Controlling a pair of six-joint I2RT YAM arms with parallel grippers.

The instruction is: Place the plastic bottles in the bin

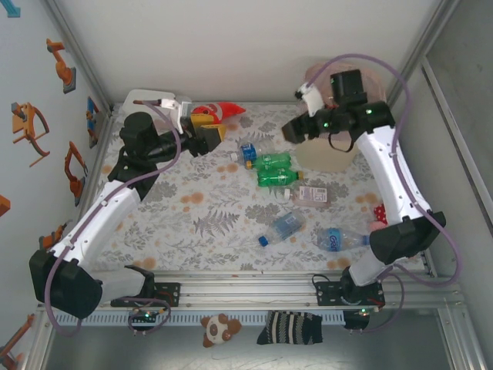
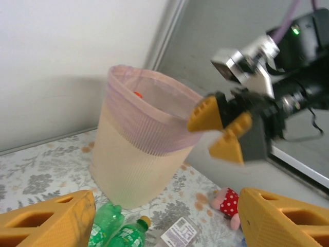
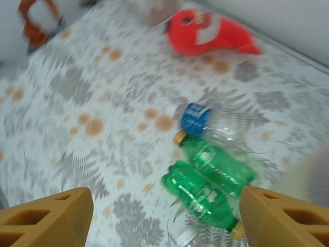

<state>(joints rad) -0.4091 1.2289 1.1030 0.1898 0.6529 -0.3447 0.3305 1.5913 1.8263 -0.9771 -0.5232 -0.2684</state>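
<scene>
Toward the far middle of the table (image 1: 154, 220), between our two grippers, lay the closest work: a clear blue-labelled bottle (image 1: 247, 152) and, just beside it on the near side, two green bottles (image 1: 273, 162) resting side by side, their long axes running roughly left to right in the top view. Our right gripper (image 1: 291, 131) hung up at about the height of the rim of the bin (image 1: 330, 154), which stood right beside it, and its fingers were spread with nothing between them. Our left gripper (image 1: 215, 139), likewise spread and empty, sat just left of the blue-labelled bottle. We judged the right arm better placed for the green bottles, which lay below it and slightly toward the near edge. A grasp would need the fingers turned across that long axis. More bottles (image 1: 282, 226) lay nearer the near edge, well apart from both grippers.
</scene>
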